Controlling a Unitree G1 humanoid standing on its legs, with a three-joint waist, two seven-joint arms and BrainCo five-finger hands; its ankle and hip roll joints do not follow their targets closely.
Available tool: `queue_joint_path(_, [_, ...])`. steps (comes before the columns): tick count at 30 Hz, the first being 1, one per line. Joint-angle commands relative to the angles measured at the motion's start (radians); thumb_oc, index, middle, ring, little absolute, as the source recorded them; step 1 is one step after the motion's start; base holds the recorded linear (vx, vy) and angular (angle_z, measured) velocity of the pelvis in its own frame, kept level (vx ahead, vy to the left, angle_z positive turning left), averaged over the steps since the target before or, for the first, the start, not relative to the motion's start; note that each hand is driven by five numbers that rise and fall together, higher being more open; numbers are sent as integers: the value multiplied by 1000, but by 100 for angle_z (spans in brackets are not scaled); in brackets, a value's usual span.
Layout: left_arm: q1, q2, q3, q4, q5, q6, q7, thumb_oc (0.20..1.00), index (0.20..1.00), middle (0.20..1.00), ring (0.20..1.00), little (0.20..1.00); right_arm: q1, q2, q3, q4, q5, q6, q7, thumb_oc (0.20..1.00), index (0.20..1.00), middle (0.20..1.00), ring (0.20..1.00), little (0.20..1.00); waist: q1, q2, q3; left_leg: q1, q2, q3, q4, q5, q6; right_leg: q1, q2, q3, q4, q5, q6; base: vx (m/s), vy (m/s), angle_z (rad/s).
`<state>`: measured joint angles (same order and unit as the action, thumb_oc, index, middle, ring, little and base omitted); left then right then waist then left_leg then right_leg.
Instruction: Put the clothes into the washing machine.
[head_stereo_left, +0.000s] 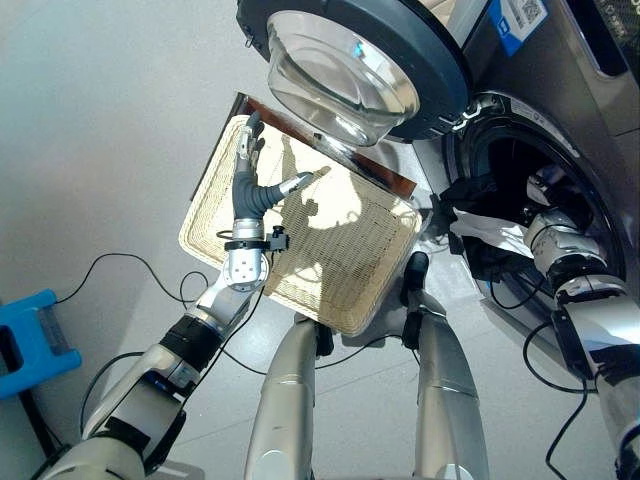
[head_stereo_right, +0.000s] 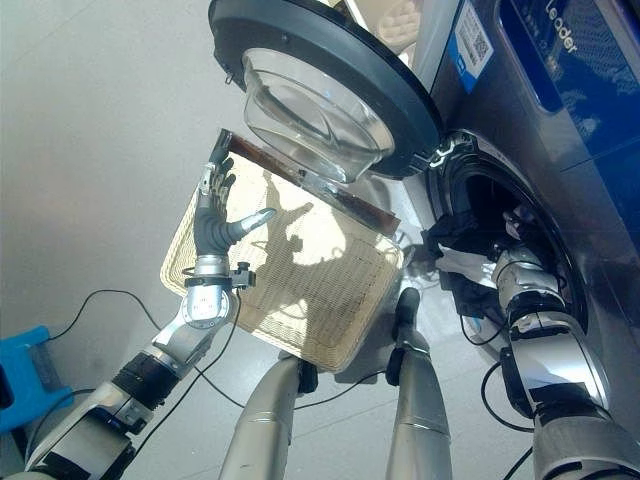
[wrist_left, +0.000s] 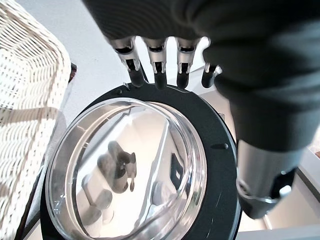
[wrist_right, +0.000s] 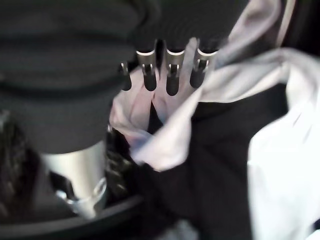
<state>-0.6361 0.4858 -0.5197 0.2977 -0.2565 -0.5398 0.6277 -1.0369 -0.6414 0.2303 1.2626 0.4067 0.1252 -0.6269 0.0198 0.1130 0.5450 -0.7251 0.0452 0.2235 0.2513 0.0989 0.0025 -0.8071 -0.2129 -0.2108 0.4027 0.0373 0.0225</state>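
The washing machine (head_stereo_left: 560, 60) stands on the right with its round door (head_stereo_left: 350, 70) swung open over the floor. White cloth (head_stereo_left: 495, 235) and black cloth (head_stereo_left: 470, 190) hang at the lip of the drum opening. My right arm reaches into that opening. There my right hand (wrist_right: 171, 82) has straight fingers laid against pale cloth (wrist_right: 280, 165) and dark cloth (wrist_right: 220, 150), so it is open. My left hand (head_stereo_left: 250, 185) hovers open, fingers spread, above the empty wicker basket (head_stereo_left: 330, 250). Its fingertips (wrist_left: 159, 75) point toward the door glass (wrist_left: 130, 170).
The basket lies tilted above the grey floor just left of the machine, its brown far rim (head_stereo_left: 340, 155) under the open door. A blue box (head_stereo_left: 30, 340) sits on the floor at the far left.
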Motion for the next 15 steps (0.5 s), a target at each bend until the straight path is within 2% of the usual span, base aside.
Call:
queue_joint_path(1, [0, -26, 3, -44, 34, -79, 6, 1000, 1000, 1000, 1000, 1000, -6, -70, 25, -9, -125, 22, -108, 1000, 1000, 1000, 1000, 1000, 14, 62, -25, 8, -49, 40, 103, -164, -34, -1, -13, -81, 90, -60, 91, 19, 22, 5])
queue_joint_path(2, [8, -32, -5, -44, 37, -87, 13, 1000, 1000, 1000, 1000, 1000, 11, -55, 33, -25, -250, 36, -188, 1000, 1000, 1000, 1000, 1000, 13, 66, -25, 6, -52, 39, 103, -165, -31, -5, -13, -78, 94, -61, 93, 18, 21, 3])
queue_joint_path(6, [23, -42, -7, -50, 51, -98, 20, 1000, 1000, 1000, 1000, 1000, 48, -35, 65, -52, -357, 58, -276, 1000, 1000, 1000, 1000, 1000, 8, 71, -25, 3, -52, 45, 99, -166, -29, -12, -13, -72, 87, -58, 96, 0, 0, 0])
queue_joint_path(8, [27, -44, -9, -49, 56, -103, 22, 1000, 1000, 1000, 1000, 1000, 70, -29, 68, -60, -389, 51, -315, 1000, 1000, 1000, 1000, 1000, 5, 72, -25, 2, -53, 45, 96, -166, -28, -15, -12, -69, 86, -57, 98, 2, 4, 2])
queue_joint_path(10, [36, -47, -11, -47, 64, -113, 36, 1000, 1000, 1000, 1000, 1000, 114, -14, 86, -84, -503, 22, -415, 1000, 1000, 1000, 1000, 1000, -2, 72, -25, 2, -54, 48, 88, -163, -28, -17, -7, -64, 74, -52, 102, 2, 11, 5])
queue_joint_path(15, [46, -55, -11, -43, 88, -132, 54, 1000, 1000, 1000, 1000, 1000, 161, -10, 119, -128, -629, 28, -522, 1000, 1000, 1000, 1000, 1000, -13, 71, -25, -2, -55, 54, 81, -161, -27, -22, 0, -56, 65, -50, 104, 0, 4, 1])
